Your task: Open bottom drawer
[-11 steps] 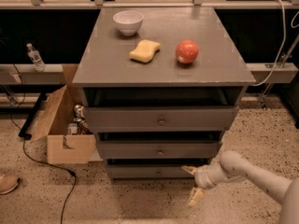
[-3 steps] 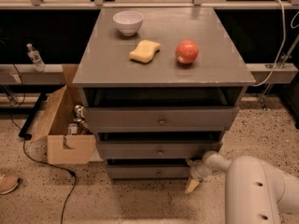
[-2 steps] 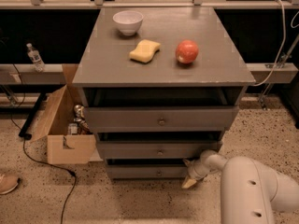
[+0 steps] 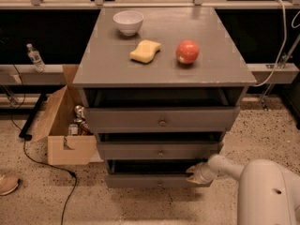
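One tool (image 4: 194,174) sits at the bottom drawer (image 4: 145,181), right end.

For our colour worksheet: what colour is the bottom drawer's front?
The bottom drawer is grey, camera view; the gripper is at its right end.

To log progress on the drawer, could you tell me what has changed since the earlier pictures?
The gripper has moved down, to the right end of the bottom drawer, and more of the arm now fills the lower right. The drawer has slid out a little. The bowl, sponge and apple stayed put.
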`<act>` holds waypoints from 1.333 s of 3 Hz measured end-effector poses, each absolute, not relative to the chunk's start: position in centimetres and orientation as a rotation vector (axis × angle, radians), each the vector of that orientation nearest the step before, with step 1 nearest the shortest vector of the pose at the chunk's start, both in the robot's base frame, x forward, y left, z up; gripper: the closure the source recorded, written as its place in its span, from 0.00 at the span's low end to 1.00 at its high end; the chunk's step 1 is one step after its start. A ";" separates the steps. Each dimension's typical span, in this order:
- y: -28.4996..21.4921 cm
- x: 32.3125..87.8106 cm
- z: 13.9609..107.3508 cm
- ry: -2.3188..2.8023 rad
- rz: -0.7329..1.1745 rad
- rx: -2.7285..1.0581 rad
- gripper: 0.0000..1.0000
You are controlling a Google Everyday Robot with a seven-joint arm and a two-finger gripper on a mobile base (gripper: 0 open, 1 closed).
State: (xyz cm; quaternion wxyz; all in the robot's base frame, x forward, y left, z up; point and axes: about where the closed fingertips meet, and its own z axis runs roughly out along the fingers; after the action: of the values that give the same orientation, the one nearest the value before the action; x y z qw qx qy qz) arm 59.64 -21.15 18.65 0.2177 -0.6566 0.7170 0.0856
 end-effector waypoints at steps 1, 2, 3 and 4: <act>-21.2 59.6 19.6 1.985 0.237 -1.818 1.00; -21.2 59.6 19.7 1.985 0.237 -1.818 1.00; -21.2 59.6 19.7 1.985 0.237 -1.818 0.82; -21.2 59.6 19.7 1.985 0.237 -1.818 0.58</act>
State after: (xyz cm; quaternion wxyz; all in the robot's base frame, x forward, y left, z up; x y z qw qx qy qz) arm 59.63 -21.16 19.69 0.2177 -0.6566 0.7170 0.0857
